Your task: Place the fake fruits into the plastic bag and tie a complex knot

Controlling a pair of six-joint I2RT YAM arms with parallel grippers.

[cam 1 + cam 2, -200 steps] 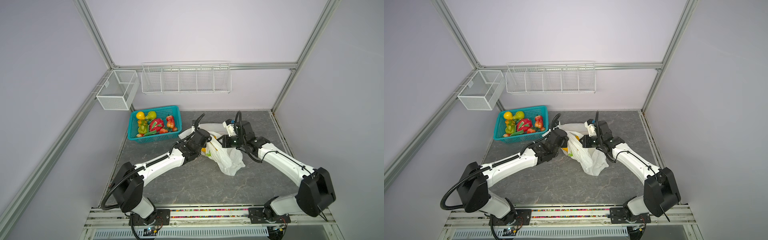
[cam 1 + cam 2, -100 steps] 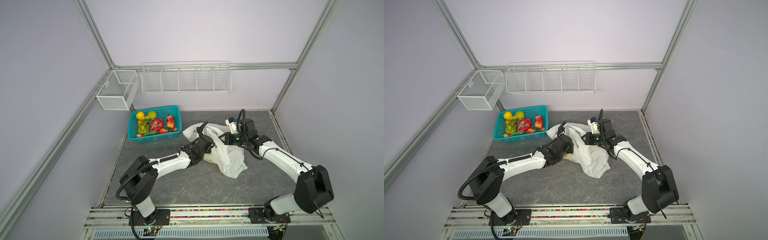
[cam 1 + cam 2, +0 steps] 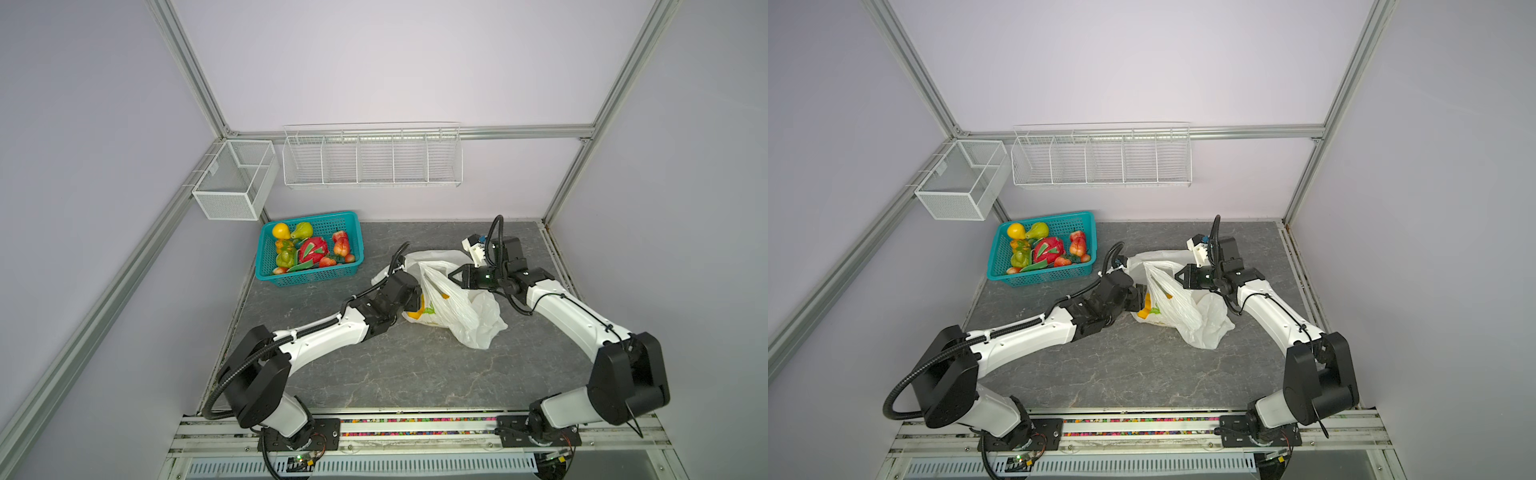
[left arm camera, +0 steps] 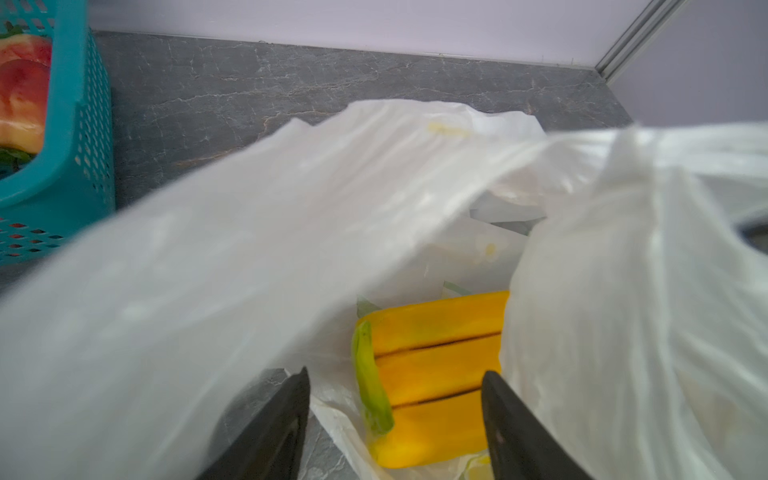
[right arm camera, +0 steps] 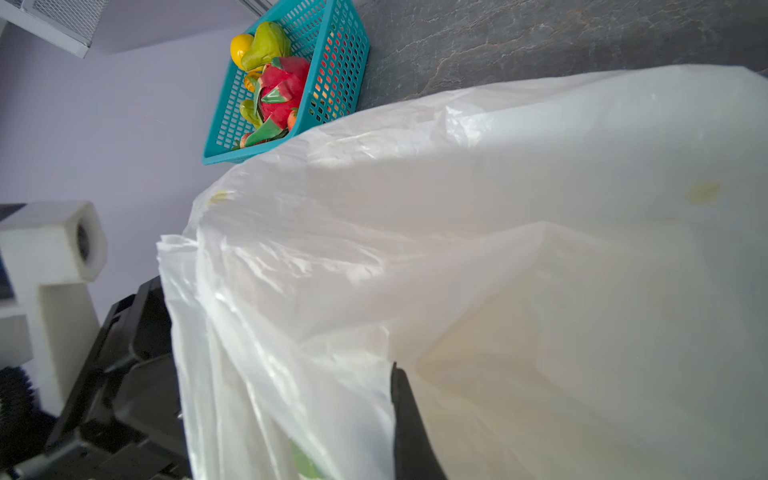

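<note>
The plastic bag [image 3: 469,309] lies slumped on the grey, veined, stone-look bench [image 3: 415,374]. It is a thin, crinkled, milky film with yellow and green print showing through its side. The right hand [image 3: 454,275] is pressed together on the bag's upper rim, pinching the film so that it rises to a peak and falls away in soft folds. In the right wrist view only one black tapered finger [image 5: 405,415] shows against the plastic.

The left hand [image 4: 395,372] sits at the bag's open mouth with its two black, wedge-shaped fingers spread apart. Between them, inside the bag, lies a bunch of smooth, glossy yellow bananas [image 4: 436,361], blocky, with dark seams and a green stem end. Whether the fingers touch it cannot be told.

The other fake fruits [image 3: 312,250] are heaped in a teal lattice basket [image 3: 316,277] at the bench's back left, apart from the bag: a pink-red dragon fruit, a green pear shape, a round yellow piece and some red ones.
</note>
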